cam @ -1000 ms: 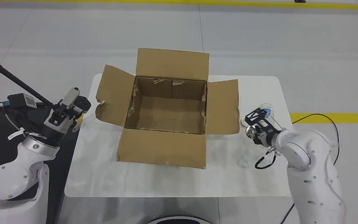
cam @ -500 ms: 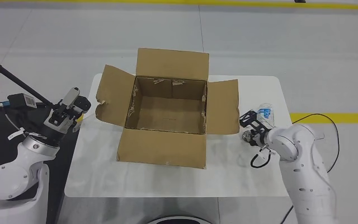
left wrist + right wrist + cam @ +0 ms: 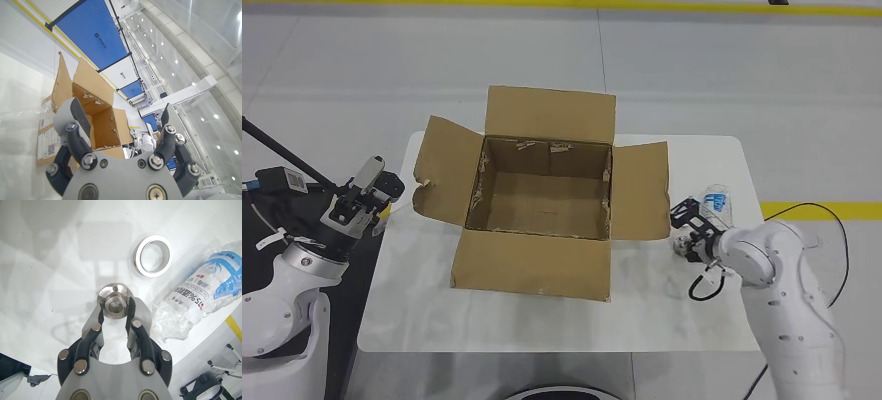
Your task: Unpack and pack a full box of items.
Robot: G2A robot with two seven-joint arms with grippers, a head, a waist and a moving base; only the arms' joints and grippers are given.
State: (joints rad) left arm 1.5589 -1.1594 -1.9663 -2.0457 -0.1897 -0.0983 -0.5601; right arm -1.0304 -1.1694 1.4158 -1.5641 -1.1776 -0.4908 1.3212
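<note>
Nearest us on the right, the right gripper [image 3: 115, 307] is opening its fingers around the neck of a small flanged metal hub [image 3: 113, 293]. The wrist view shows that plainly; from above we can make out the hub too. We cannot tell whether the hub touches the white table [image 3: 542, 320]. Just beyond it a metal ring [image 3: 167, 256] lies flat, and beside the ring a clear crumpled bottle [image 3: 196, 292] with a blue label lies on its side. At the left, past the table's edge, the left gripper [image 3: 122, 106] is spread wide with nothing between its fingers. In the middle of the table the cardboard box [image 3: 532, 262] stands with all four flaps folded out. From above we see its floor bare.
</note>
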